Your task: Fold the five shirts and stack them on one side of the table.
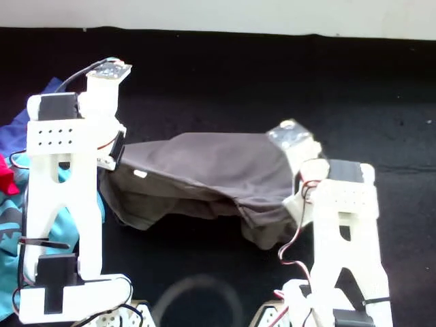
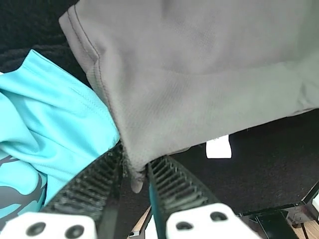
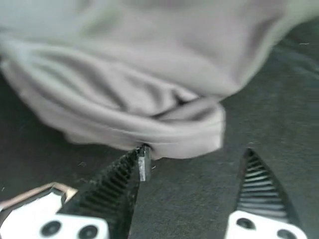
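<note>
At the far left of the high view, a pile of shirts in blue, red and teal lies on the black worktop. Just right of it stands the left arm. The left fingers are pressed together on a hem corner of the grey shirt, pinching it, with a teal shirt just beside them. The grey shirt spans the middle of the frame and sags in folds toward the lower right. A small white tag shows by its edge. At the right, the right fingers stand spread, one tip touching the bunched fabric and the other apart from it over bare worktop.
</note>
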Robot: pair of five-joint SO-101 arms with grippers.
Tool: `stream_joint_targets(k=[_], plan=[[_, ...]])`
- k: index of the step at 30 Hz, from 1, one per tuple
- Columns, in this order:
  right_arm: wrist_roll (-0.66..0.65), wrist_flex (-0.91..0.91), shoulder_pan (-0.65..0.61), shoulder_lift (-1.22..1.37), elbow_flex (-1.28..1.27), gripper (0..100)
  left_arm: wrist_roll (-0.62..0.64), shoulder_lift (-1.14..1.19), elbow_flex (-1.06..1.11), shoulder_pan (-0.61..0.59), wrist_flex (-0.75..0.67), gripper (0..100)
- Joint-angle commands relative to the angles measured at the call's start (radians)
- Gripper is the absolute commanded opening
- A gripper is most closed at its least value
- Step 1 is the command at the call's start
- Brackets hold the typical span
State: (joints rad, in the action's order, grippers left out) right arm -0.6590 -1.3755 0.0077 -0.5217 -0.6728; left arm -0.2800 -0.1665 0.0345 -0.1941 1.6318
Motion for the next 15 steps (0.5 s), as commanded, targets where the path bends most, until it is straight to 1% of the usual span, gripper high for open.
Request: stream_joint_targets(k=[1,5,9,15], plan=[[0.015,0.084,0.048,-0.018,0.048,29.0,0.005,-0.036,-0.005,0.008,-0.012,2],[0.193,0.170,0.019,-0.010,0.025,29.0,0.005,-0.036,-0.005,0.008,-0.014,2],[0.204,0.148,-0.035,0.024,-0.001,29.0,0.005,-0.038,-0.005,0.007,-0.014,2],[0.201,0.145,-0.035,0.102,-0.038,28.0,0.005,-0.038,-0.005,0.007,-0.014,2]])
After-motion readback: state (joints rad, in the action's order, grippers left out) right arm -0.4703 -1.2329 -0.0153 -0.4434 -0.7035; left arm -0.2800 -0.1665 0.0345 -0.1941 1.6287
